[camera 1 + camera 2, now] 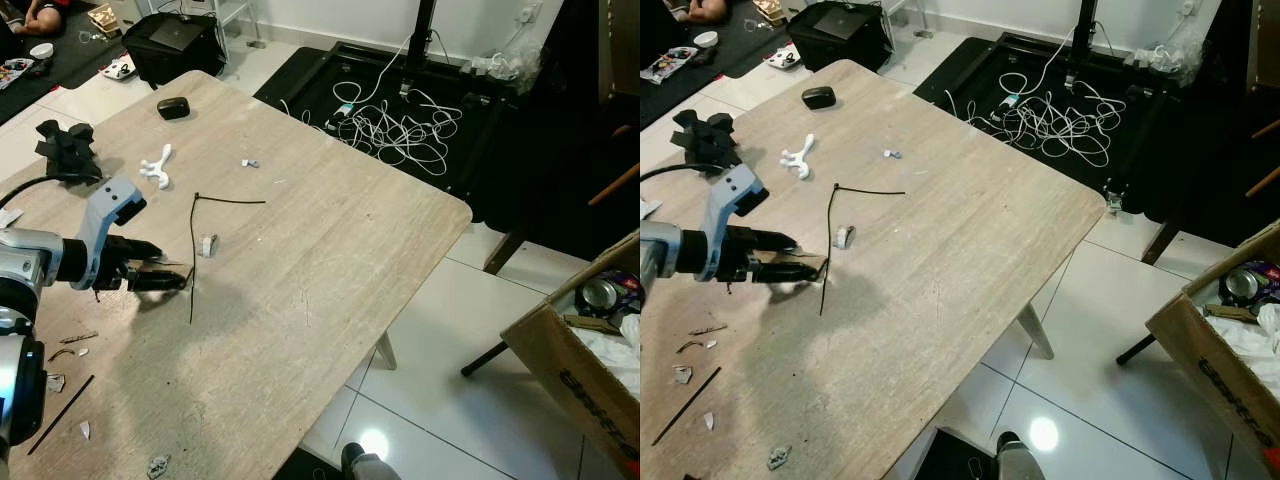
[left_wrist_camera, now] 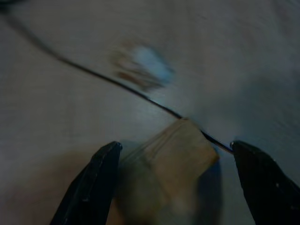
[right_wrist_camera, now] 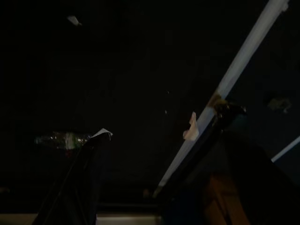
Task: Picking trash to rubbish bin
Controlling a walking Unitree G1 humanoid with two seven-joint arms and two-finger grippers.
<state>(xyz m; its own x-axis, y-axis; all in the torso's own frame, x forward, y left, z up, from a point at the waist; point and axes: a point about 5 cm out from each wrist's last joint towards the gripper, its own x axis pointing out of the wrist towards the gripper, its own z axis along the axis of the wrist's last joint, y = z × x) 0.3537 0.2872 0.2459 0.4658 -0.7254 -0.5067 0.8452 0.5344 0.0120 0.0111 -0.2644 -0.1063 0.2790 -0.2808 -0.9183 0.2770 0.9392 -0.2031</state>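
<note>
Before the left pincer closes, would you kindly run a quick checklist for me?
1. Left pincer open: ok, fingers spread.
2. Tan scrap between the fingers: ok in the wrist view.
3. Black wire clear of the grasp: not ok, it runs right beside the scrap.
4. Pincer low at the table: ok.
5. Cardboard bin in sight: ok, on the floor to the right.
6. Right pincer free: cannot tell, too dark.

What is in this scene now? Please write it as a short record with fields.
surface: wooden table
left gripper: open, low over the table, fingers either side of a small tan piece
beside it: thin black cable tie lying on the table
other litter: white plastic piece, black case, small scraps near the table's near edge
bin: cardboard box on the floor to the robot's right, holding rubbish
right gripper: idle in a dark place
</note>
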